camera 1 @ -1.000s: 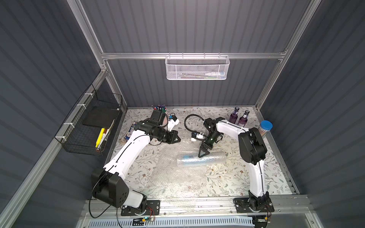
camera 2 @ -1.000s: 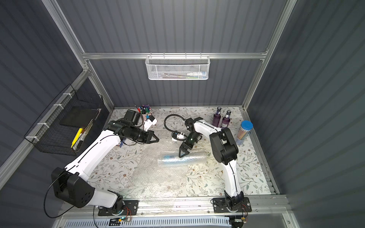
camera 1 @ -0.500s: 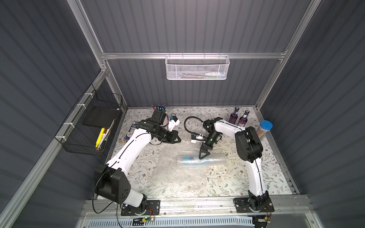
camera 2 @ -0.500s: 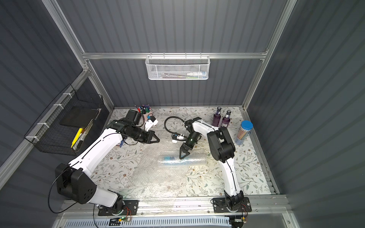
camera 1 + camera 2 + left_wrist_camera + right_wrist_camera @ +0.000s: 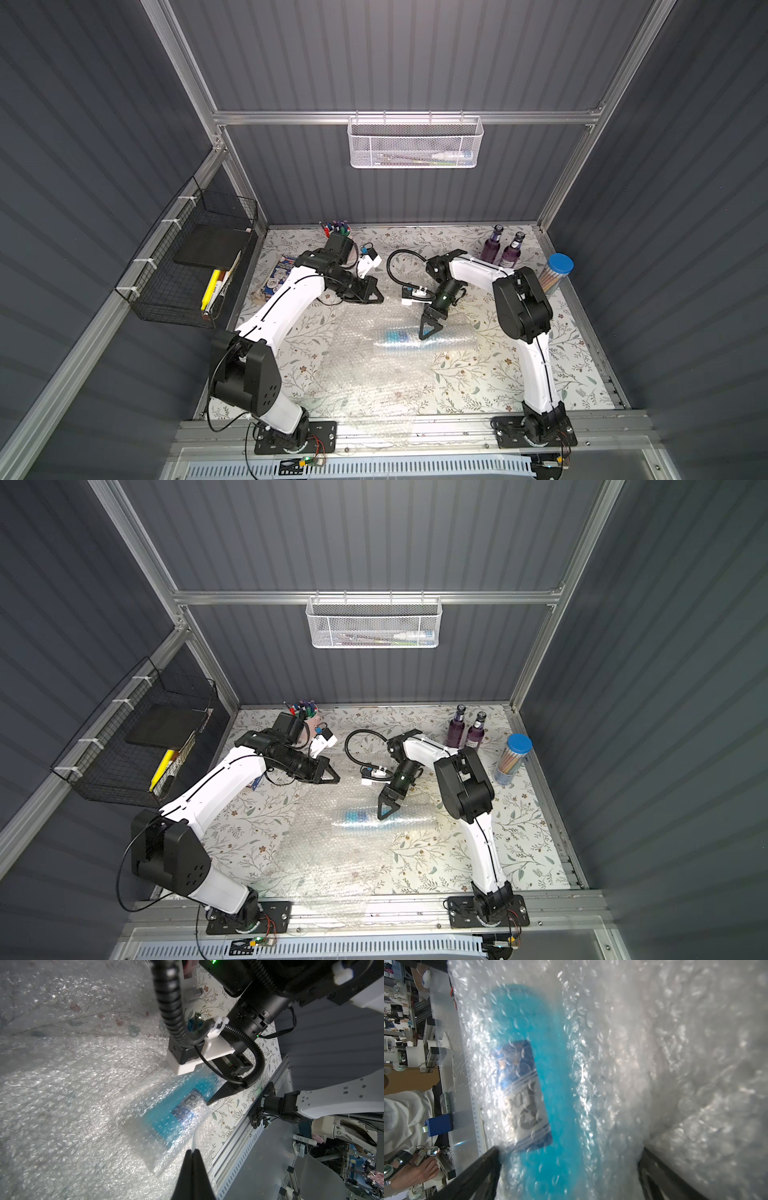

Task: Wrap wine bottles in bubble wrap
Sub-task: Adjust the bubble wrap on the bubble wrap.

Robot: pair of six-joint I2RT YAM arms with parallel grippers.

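Floral-printed tabletop [image 5: 478,386] inside ribbed grey walls. Across its middle, crinkly clear bubble wrap [image 5: 365,374], rolled loosely round slim blue bottle [image 5: 399,334] lying sideways. Right gripper [image 5: 431,331], black triangular fingers splayed wide astride that roll. Left gripper [image 5: 379,298] pinched shut near the wrap's back edge. Upright at back, two purple bottles [image 5: 492,249].

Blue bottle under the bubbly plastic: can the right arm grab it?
Probably yes. The right gripper is right at the blue bottle, with its jaws wide open on either side. Only the bubble wrap lies over the bottle, so it would pinch wrap and bottle together.
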